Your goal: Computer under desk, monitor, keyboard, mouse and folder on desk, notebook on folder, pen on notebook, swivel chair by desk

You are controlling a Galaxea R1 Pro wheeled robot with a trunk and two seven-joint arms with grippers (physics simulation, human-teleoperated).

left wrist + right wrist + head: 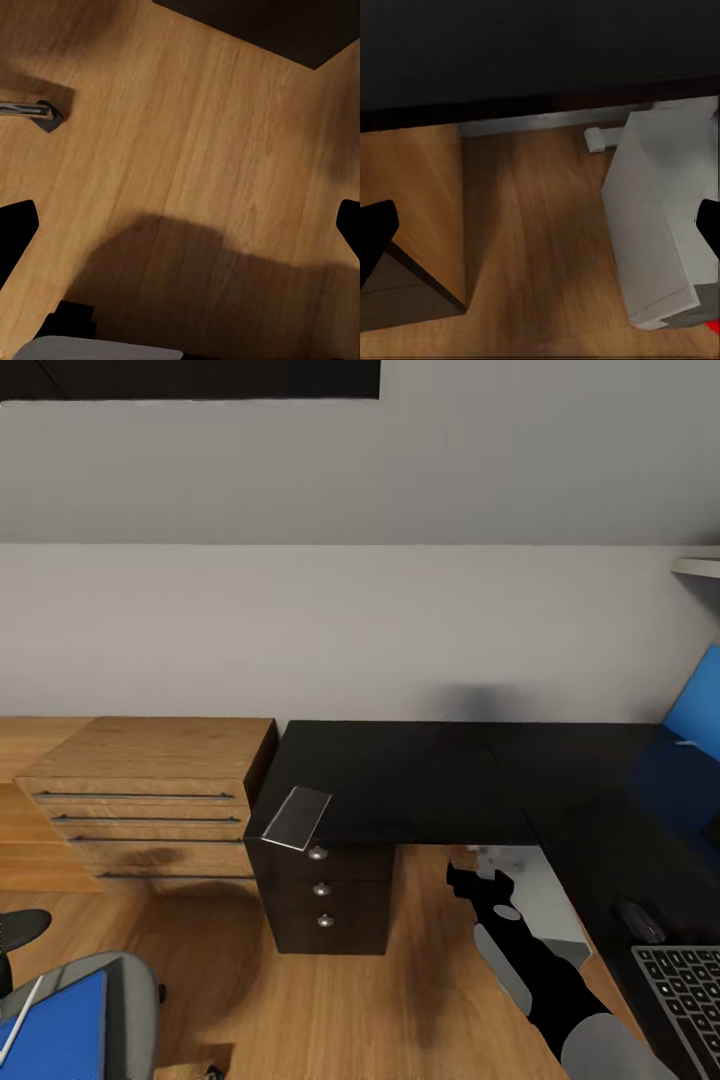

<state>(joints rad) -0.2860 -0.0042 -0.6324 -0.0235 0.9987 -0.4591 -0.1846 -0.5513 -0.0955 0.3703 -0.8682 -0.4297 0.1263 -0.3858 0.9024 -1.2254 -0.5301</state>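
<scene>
The desk (pixel 420 775) has a glossy black L-shaped top and dark drawers with silver knobs (pixel 318 852). On its right wing lie the keyboard (pixel 690 990) and, just beyond it, the small dark mouse (pixel 640 920). The white computer (pixel 545 895) stands on the floor under the desk and also appears in the right wrist view (pixel 667 217). My right gripper (pixel 470 875) (pixel 540 229) hovers open in front of the computer, holding nothing. The grey swivel chair (pixel 135 985) is at the lower left with the blue folder (pixel 55 1030) on its seat. My left gripper (pixel 180 225) is open over bare floor. Monitor and notebook are out of view; the white pen lies on the folder.
A light wooden chest (pixel 150 800) with bar handles stands left of the desk. A thin grey rectangular sheet (pixel 297 817) overhangs the desk's left corner. A blue panel (pixel 695 705) rises at the far right. A chrome chair leg with castor (pixel 30 111) lies near my left gripper.
</scene>
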